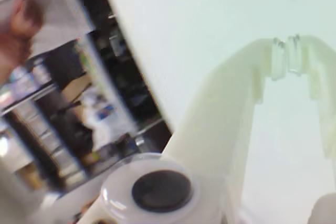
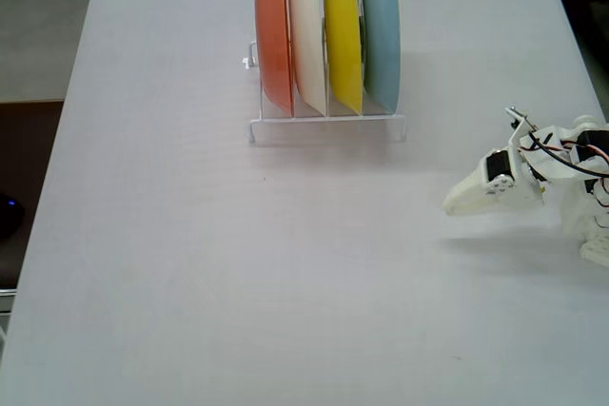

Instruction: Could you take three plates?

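Pale grey worktop [image 2: 190,263] carries a white wire rack [image 2: 328,125] at its far side, holding orange [image 2: 273,35], cream-white [image 2: 307,30], yellow [image 2: 343,30] and grey-blue [image 2: 381,30] round plastic plates upright on edge, presumably for separate gripping. White hand [image 2: 457,204] moves near right, fingertips pressed together, empty.

The round shallow orange plastic plate [image 2: 273,35], cream-white plate [image 2: 306,30], yellow plate [image 2: 342,30] and grey-blue plate [image 2: 381,30] are plain (no pattern); the white wire rack [image 2: 324,124] and pale grey table [image 2: 238,263] seem unmarked.
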Controlling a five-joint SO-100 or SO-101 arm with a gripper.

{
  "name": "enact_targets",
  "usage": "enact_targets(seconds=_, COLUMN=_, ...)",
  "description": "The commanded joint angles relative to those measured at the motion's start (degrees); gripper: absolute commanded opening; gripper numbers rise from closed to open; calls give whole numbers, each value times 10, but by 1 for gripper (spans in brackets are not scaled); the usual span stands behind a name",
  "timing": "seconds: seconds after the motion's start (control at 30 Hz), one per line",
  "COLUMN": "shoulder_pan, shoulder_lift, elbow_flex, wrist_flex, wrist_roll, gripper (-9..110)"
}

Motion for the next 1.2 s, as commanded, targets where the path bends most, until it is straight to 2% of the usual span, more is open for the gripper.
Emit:
enact_targets(seconds=0.0, shoulder_pan=4, shoulder_lift=11, elbow_flex=-2, wrist_flex=-60, wrist_roll=0, gripper=0)
enact_targets(seconds=0.33, shoulder_pan=4, shoulder_lift=11, elbow_flex=-19, wrist_flex=-192, wrist_roll=12, gripper=0)
enact_targets(seconds=0.53, shoulder_pan=23, shoulder_lift=11, elbow_flex=-119, wrist_flex=-144, wrist_roll=-24, gripper=0)
enact_targets(seconds=0.63, shoulder_pan=54, shoulder_lift=7, elbow_flex=-192, wrist_flex=-62, wrist_roll=-38, gripper=0)
enact_targets(seconds=0.73, shoulder_pan=73, shoulder_lift=-35, elbow_flex=-290, wrist_flex=-2, wrist_roll=-98, gripper=0)
enact_targets(seconds=0.93, shoulder_pan=165, shoulder_lift=-190, elbow_flex=-478, wrist_flex=5, wrist_roll=-264, gripper=0)
enact_targets(seconds=1.17, shoulder_pan=216, shoulder_lift=-388, elbow_flex=-658, wrist_flex=59, wrist_roll=-362, gripper=5)
